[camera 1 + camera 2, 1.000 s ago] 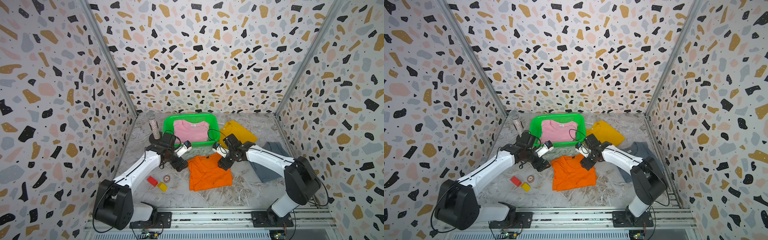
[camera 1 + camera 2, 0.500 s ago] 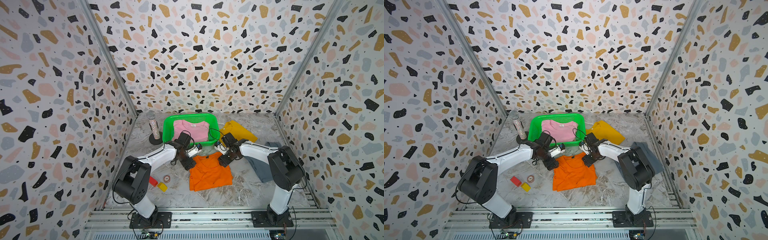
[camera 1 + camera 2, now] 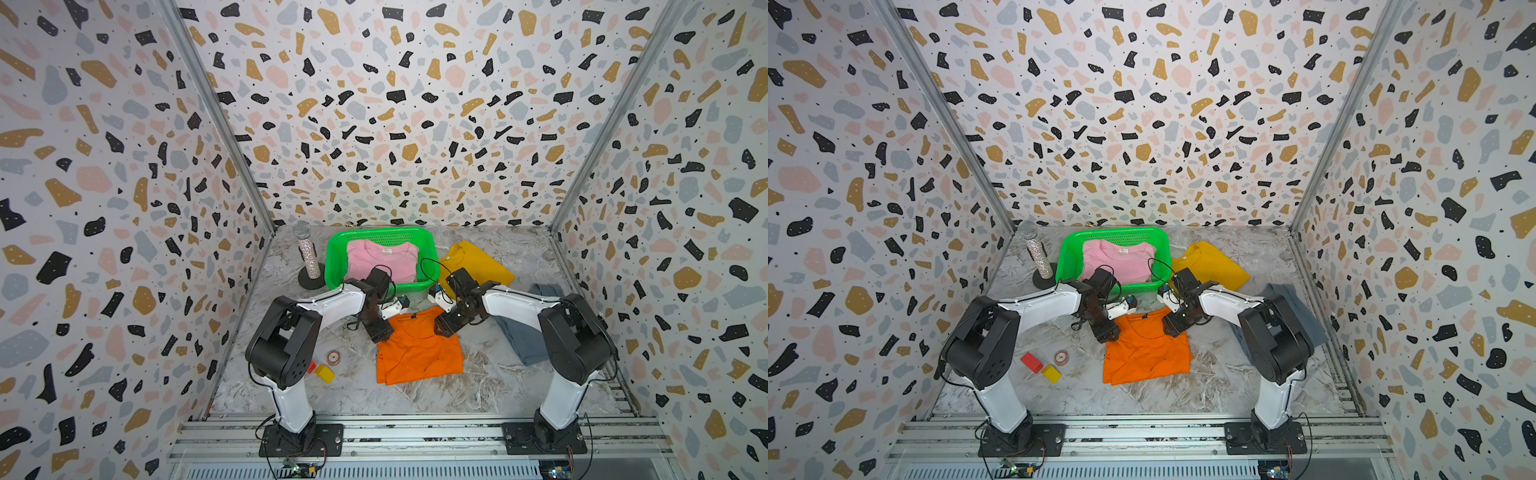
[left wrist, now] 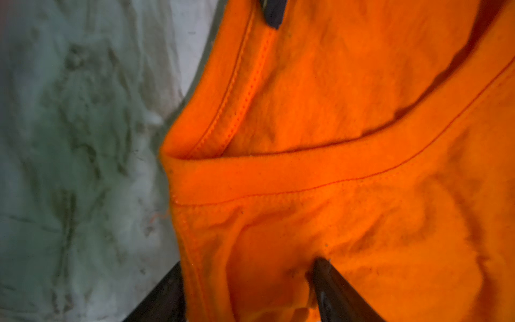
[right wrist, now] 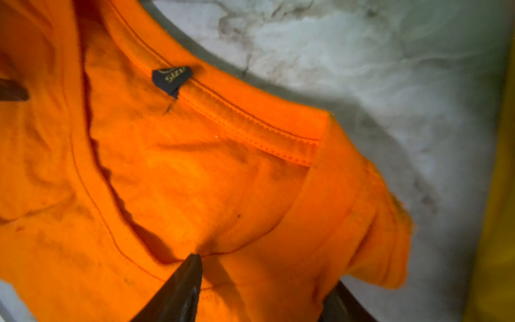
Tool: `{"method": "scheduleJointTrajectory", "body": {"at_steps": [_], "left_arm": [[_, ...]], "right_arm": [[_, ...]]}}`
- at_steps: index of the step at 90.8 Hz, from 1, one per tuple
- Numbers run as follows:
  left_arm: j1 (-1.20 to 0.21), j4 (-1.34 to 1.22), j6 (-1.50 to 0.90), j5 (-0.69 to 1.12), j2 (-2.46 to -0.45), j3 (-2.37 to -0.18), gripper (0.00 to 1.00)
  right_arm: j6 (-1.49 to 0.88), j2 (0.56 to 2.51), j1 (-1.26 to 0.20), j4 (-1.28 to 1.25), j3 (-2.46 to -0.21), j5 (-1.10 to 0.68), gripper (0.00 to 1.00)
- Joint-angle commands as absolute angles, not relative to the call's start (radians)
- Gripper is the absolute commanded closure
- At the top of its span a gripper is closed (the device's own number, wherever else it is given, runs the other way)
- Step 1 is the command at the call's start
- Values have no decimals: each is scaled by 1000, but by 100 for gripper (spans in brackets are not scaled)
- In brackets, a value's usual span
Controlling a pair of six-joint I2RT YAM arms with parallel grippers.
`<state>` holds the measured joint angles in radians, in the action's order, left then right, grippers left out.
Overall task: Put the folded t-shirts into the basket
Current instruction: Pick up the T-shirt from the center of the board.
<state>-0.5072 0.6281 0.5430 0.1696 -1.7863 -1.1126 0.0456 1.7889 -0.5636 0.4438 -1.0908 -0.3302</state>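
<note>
Currently the orange t-shirt (image 3: 419,353) lies flat on the desk (image 3: 478,386), just in front of the basket (image 3: 336,257). The left claw (image 4: 248,278) is down at its collar-end corner. Jaws are apart: one finger just off the cloth's edge, the other pressing into the fabric. The right claw (image 5: 264,278) is at the opposite shoulder, also spread, one tip dimpling the cloth near the neckline, the other by the sleeve fold. The pink t-shirt (image 3: 382,259) lies inside the basket. The mustard t-shirt (image 3: 478,262) is on the desk beside the basket's right wall. The grey-blue t-shirt (image 3: 523,336) is partly hidden under the right arm.
</note>
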Motion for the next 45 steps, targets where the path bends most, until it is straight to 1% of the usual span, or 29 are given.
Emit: {"method": "scheduleJointTrajectory", "body": {"at_steps": [1,11,26,37,45], "left_arm": [[-514,670,580,190,-1781,-1102,33],[-514,655,586,178,-1780,-1089,40],[-515,653,591,171,-1782,-1086,52],[-514,652,596,159,-1785,-1079,61],[-514,648,600,154,-1786,-1071,67]], "right_arm": [[11,1740,-555,426,-1094,-312,36],[2,1770,-537,426,-1121,-216,35],[7,1823,-532,428,-1159,-178,35],[14,1830,-531,424,-1168,-155,34],[9,1836,-531,423,-1170,-153,33]]}}
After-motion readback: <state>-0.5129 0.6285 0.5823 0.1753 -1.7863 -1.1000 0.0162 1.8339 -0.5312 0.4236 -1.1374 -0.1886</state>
